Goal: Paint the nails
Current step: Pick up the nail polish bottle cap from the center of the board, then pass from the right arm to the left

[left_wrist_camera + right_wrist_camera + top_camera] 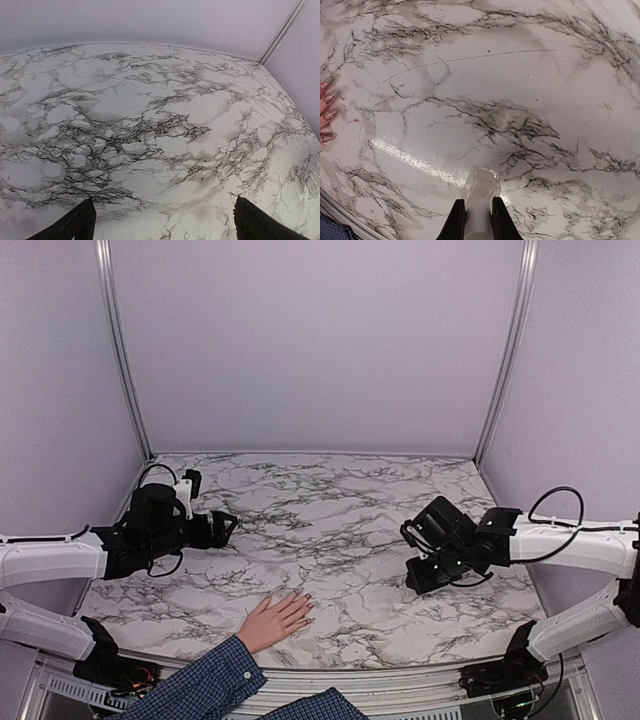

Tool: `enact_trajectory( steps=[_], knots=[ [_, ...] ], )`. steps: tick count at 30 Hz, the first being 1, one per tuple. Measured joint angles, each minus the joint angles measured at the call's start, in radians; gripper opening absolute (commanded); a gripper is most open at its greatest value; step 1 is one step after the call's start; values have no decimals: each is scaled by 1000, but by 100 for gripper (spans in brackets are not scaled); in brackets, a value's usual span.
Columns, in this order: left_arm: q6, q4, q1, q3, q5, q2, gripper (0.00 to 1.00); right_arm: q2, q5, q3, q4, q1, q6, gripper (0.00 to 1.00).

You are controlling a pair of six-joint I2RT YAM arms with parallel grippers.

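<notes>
The left end effector hangs wide and empty over the table. The hand lies flat at the near edge, its nails pointing right. The right end effector, well apart, pinches a pale translucent piece. Nothing lies between them, but a slight misaim or a twitch of the hand could smear skin.

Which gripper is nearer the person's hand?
Right, judging by the top view. The left gripper sits beyond the hand, slightly left; the right gripper, holding a clear piece, is off to the right.
</notes>
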Motion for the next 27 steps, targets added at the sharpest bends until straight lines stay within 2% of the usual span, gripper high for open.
enact_trajectory(
  steps=[5, 16, 20, 27],
  knots=[
    [24, 34, -70, -13, -8, -29, 99, 42, -51, 89, 58, 1, -75, 0],
    [164, 226, -325, -52, 20, 1, 99, 110, -286, 323, 108, 11, -310, 0],
    [230, 341, -367, -76, 127, 34, 93, 111, -349, 372, 99, 58, -401, 0],
    [298, 472, -397, -71, 401, 143, 81, 164, -412, 477, 29, 240, -585, 0]
  ],
)
